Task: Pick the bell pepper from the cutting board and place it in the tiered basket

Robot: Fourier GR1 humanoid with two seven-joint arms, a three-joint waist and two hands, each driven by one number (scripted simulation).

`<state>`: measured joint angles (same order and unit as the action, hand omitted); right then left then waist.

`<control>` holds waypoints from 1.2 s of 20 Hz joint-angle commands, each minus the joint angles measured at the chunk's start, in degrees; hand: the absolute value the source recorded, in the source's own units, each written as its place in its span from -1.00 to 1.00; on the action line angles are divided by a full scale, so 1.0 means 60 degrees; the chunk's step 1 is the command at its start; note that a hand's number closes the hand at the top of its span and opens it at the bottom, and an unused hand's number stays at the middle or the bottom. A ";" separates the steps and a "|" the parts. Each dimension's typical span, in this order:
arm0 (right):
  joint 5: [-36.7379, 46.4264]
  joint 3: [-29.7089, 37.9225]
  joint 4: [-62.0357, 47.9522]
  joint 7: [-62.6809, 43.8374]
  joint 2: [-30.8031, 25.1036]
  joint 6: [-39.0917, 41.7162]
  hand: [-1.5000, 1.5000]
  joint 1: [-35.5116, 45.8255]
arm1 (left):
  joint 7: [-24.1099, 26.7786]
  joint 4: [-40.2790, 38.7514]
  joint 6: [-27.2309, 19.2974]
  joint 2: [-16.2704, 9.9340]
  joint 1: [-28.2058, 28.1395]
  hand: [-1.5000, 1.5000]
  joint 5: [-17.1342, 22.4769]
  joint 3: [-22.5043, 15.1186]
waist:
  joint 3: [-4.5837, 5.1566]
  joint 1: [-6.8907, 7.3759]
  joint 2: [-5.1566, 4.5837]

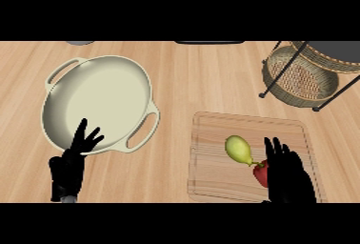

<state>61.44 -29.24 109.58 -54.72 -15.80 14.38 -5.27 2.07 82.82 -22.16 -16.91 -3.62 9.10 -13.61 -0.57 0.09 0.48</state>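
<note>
A red bell pepper (260, 174) lies on the wooden cutting board (211, 143) at the lower right, partly hidden by my right hand (288, 178). That hand is over the board with straight fingers, touching or just beside the pepper's right side. A yellow-green pear-shaped fruit (238, 148) lies just left of the fingers, next to the pepper. The tiered wicker basket (302, 78) on a black wire frame stands at the upper right. My left hand (74, 155) rests open at the lower left, fingers up.
A large cream two-handled pan (105, 90) fills the left side of the counter; my left hand overlaps its near rim. Dark objects sit cut off at the top edge. Bare wooden counter lies between the board and the basket.
</note>
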 commanded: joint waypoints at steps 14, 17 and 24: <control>-0.0305 0.0902 -0.1452 0.1971 -0.0137 -0.0933 1.00 0.0089 | -0.0478 -0.0564 0.0400 0.0541 0.0270 0.00 -0.0528 -0.0098 | 0.0092 -0.0052 -0.0083; 0.0257 0.0822 -0.3050 0.2570 -0.0192 -0.1360 1.00 0.0898 | -0.0059 -0.1022 0.0799 0.0394 0.0402 0.00 -0.0276 0.0295 | 0.0092 0.0005 -0.0111; -0.1413 0.2746 -0.2732 0.5089 -0.2557 -0.1240 1.00 0.0524 | -0.0851 0.0274 0.0398 0.0474 -0.0320 0.00 -0.0494 -0.0028 | 0.0066 -0.0019 -0.0105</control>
<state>60.19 -21.48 97.07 -35.26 -22.10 7.59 -1.63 0.26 83.82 -20.28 -14.74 -3.83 6.18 -11.75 -0.03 0.10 0.87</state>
